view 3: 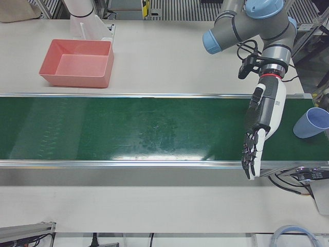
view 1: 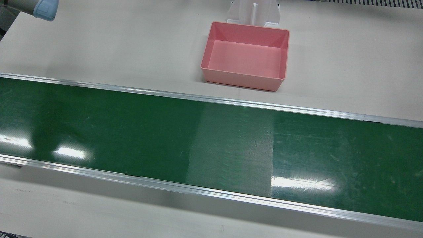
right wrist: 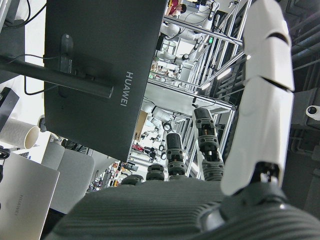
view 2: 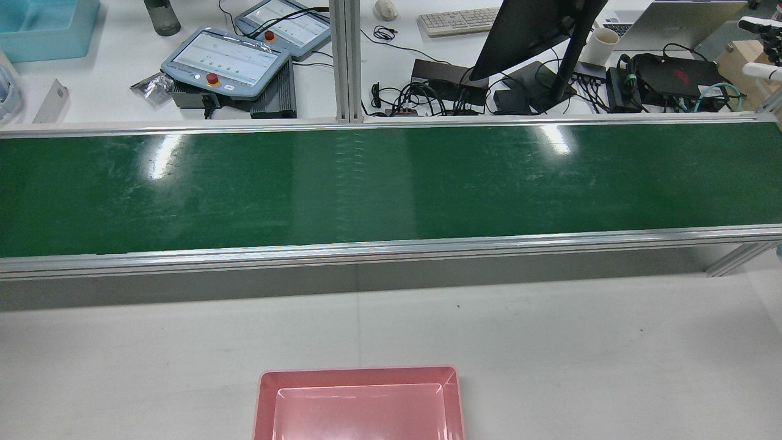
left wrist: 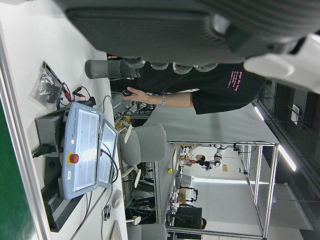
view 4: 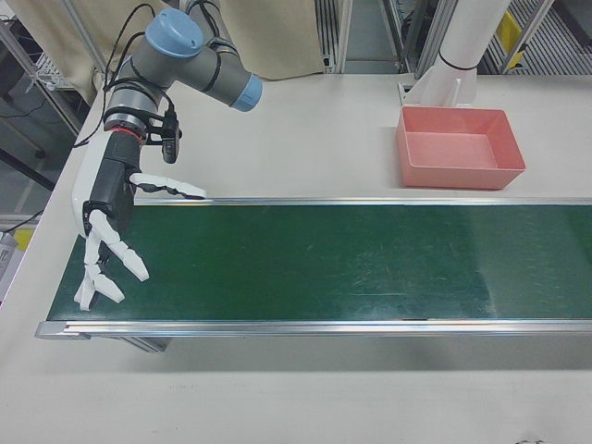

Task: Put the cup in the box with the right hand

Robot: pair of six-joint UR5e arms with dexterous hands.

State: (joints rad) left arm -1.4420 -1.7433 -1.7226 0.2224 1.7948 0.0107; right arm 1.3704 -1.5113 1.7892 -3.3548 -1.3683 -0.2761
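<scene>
The pale blue plastic cup (view 3: 312,122) stands upright at the far end of the long green conveyor belt (view 3: 133,128), its open mouth turned up, close to the robot's left hand (view 3: 261,121) and well apart from the right one. The shallow pink rectangular plastic box (view 1: 246,54) sits empty on the pale grey table (view 1: 99,49) on the robot's side of the belt, near the middle of the station. The right hand (view 4: 109,217) hangs over the opposite end of the belt with its white fingers (view 4: 171,188) spread wide apart — nothing is held in it — and one finger reaches sideways along the belt's aluminium rail (view 4: 370,201). The left hand points out nearly level over the operator-side edge of the belt, its dark fingers (view 3: 250,157) extended and lying close together, holding nothing. Beyond the belt, in the rear view, a black monitor (view 2: 531,33) and two grey teach pendants with red stop buttons (view 2: 226,61) stand on the operators' desk.
</scene>
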